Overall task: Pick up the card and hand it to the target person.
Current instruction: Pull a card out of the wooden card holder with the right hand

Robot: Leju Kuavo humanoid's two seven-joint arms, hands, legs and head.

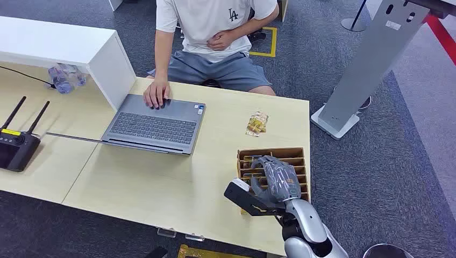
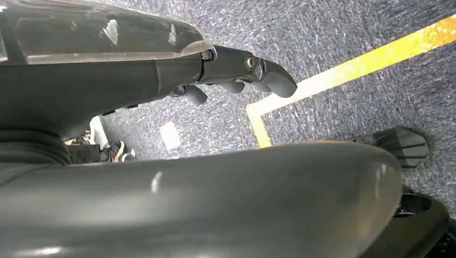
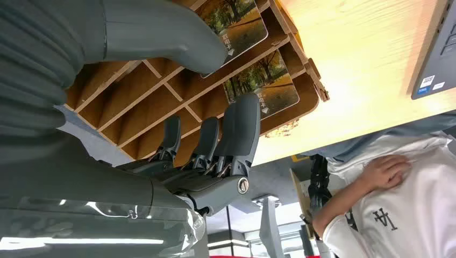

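A wooden slotted card rack (image 1: 273, 153) stands near the table's front right edge. In the right wrist view, two cards printed with autumn trees stand in its slots: one card (image 3: 239, 19) beside my thumb, the other card (image 3: 266, 86) just past my fingertips (image 3: 239, 126). My right hand (image 1: 275, 180) hovers over the rack (image 3: 134, 107) with thumb and fingers apart, gripping nothing. The person (image 1: 215, 32) in a white shirt sits across the table, one hand (image 1: 156, 94) on the laptop. My left hand (image 2: 236, 80) hangs over the carpet, holding nothing, its fingers loosely bent.
An open grey laptop (image 1: 156, 126) lies mid-table, a snack packet (image 1: 257, 123) behind the rack. At the left sit a black device with antennas (image 1: 16, 148), a white shelf (image 1: 64, 45) and a water bottle (image 1: 67, 78). A grey stand (image 1: 371, 64) rises beyond the table's right end.
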